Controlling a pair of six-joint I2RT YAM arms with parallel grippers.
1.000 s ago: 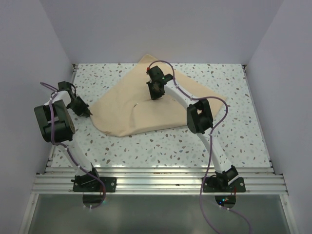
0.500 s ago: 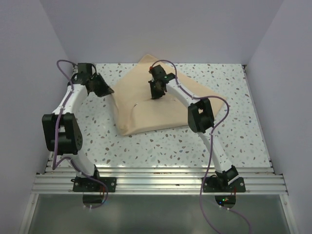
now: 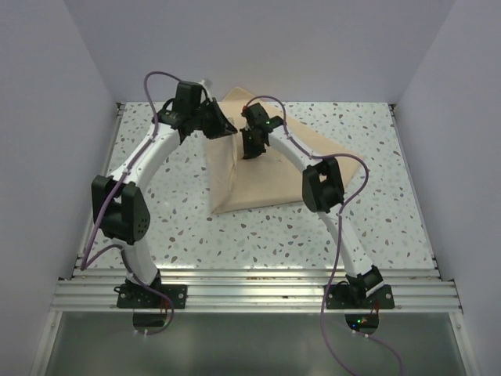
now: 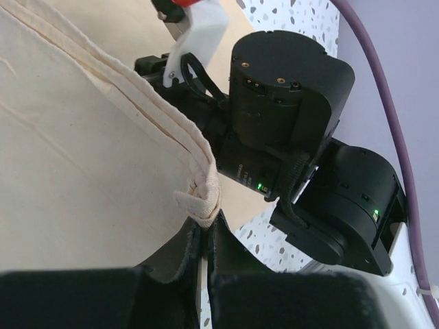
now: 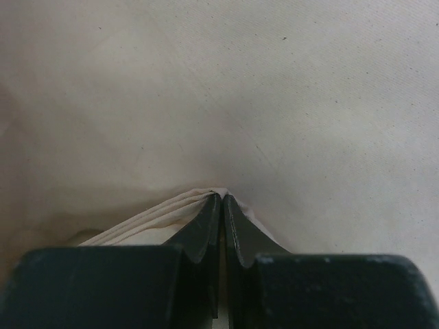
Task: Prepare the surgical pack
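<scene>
The surgical pack shows as a tan cloth, only partly folded, at the back middle of the speckled table. My left gripper reaches over the cloth's back left edge. In the left wrist view it is shut on a hemmed corner of the cloth, which is lifted and pulled taut. My right gripper points down onto the middle of the cloth. Seen from the right wrist, it is shut, with a layered fold of cloth gathered at its tips.
The right arm's black wrist sits very close beside the left gripper. Bare speckled table lies to the right, left and front of the cloth. Walls close in three sides, and a metal rail runs along the front.
My left arm has swung from the table's left side to the back middle, carrying the cloth's left corner over to the right, so the cloth now lies narrower. The right gripper stayed put.
</scene>
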